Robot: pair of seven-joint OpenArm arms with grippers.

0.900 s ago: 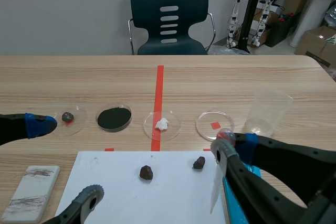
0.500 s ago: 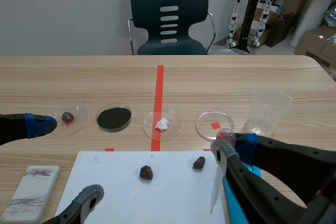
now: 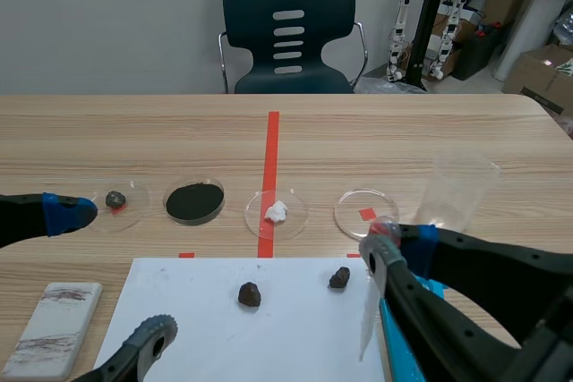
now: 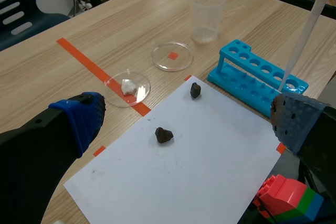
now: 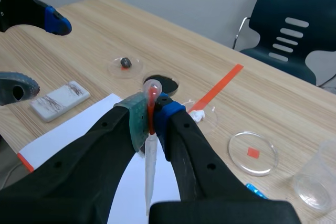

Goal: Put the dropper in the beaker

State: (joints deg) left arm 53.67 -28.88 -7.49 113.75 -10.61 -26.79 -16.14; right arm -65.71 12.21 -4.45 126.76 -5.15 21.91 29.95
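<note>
Plastic-on-plastic trouble judged likeliest from here. Could have caught the rim of the beaker (image 3: 461,190) with the long tip of the dropper (image 5: 149,166) and knocked that light cup over, if lowered off-centre. Could also have let the dropper swing or slip loose on the way, being pinched only at the thin neck below the bulb. Might have clipped the blue rack (image 4: 257,77), lying on the beaker's near side, if carried across too low.

Held upright, tip down, in the right gripper (image 5: 151,116), with both pads clenched on the neck. Hung on the beaker's near side, toward the robot, clear of it and not yet over its mouth. Nothing inside the beaker so far, as far as could be seen.

Looked slim and clear, tapering to a fine point, with a small rounded bulb on top and a red tint showing in the neck between the pads. Seemed to carry no liquid in the stem, though too thin to tell for sure.

Left gripper (image 4: 186,119) spread wide and grasping nothing, well apart from the beaker, off toward the far side of the table from it.

Beaker itself: clear, upright, open-mouthed, with a shallow glass dish (image 3: 367,214) just beside it.
</note>
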